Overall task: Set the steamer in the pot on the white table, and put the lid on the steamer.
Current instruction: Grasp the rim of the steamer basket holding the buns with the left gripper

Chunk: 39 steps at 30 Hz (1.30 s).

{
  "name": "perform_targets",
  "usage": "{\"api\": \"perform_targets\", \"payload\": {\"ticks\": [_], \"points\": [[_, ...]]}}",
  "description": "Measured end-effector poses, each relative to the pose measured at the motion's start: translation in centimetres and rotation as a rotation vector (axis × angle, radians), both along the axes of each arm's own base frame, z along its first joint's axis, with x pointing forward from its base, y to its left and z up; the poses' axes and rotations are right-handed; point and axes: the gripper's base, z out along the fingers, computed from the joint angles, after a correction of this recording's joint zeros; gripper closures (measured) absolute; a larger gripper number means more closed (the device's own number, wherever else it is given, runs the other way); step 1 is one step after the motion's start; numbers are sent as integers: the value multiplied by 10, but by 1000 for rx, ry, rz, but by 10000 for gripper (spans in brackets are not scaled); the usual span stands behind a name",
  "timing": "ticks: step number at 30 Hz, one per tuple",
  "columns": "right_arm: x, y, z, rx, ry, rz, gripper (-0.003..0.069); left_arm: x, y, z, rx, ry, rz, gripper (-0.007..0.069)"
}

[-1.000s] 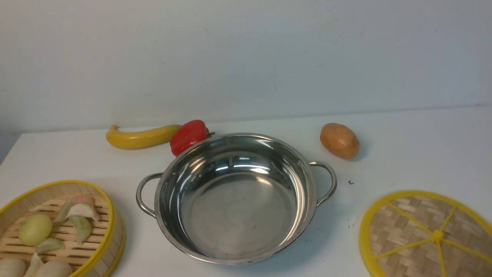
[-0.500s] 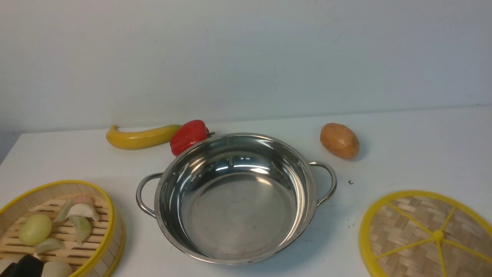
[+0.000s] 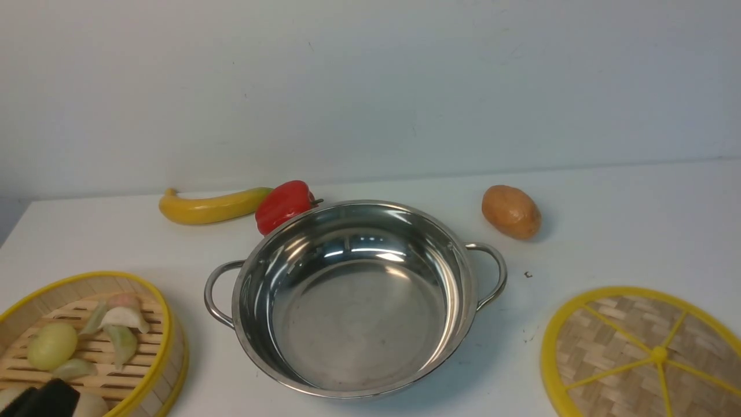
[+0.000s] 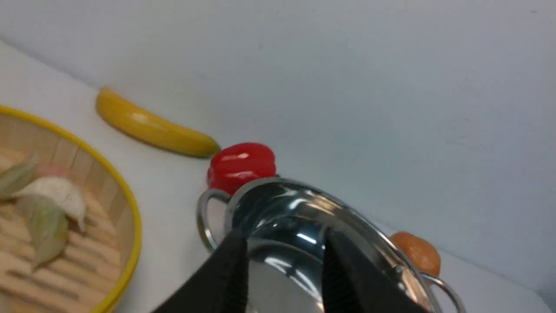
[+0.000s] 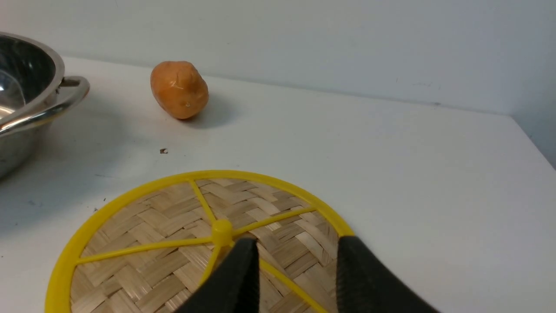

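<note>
Steamer [image 3: 92,284] w/ buns [image 3: 52,346] & dumplings [image 3: 124,317], left of pot [image 3: 353,324]

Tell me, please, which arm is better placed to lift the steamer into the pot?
Left: the left gripper hovers open at the steamer; the right gripper hangs over the lid, beyond the pot.

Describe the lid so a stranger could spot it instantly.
Find the central shiny steel pot. Right of it, at the near edge, lies the lid: a flat woven disc with yellow rim, spokes and knob. The steamer, far left, is also yellow-rimmed but deep, slatted and holds buns.
</note>
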Motion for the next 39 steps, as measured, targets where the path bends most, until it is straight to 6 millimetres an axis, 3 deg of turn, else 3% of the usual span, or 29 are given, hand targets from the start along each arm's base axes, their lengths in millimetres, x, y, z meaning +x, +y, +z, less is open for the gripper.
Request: {"api": "perform_targets", "payload": {"ticks": [5, 11, 18, 22, 28, 34, 39], "points": [[0, 0, 0, 0, 0, 0, 418, -14, -6, 55, 234, -10, -72, 386], [0, 0, 0, 0, 0, 0, 418, -7, 2, 92, 446, 300, -74, 386], [0, 0, 0, 0, 0, 0, 418, 22, 23, 138, 585, 599, 59, 386], [0, 0, 0, 0, 0, 0, 418, 47, 25, 157, 629, 668, 56, 386], [0, 0, 0, 0, 0, 0, 418, 79, 28, 164, 715, 802, 5, 386], [0, 0, 0, 0, 0, 0, 418, 118, 37, 156, 815, 961, 23, 386], [0, 0, 0, 0, 0, 0, 418, 139, 42, 147, 866, 1033, 28, 386]]}}
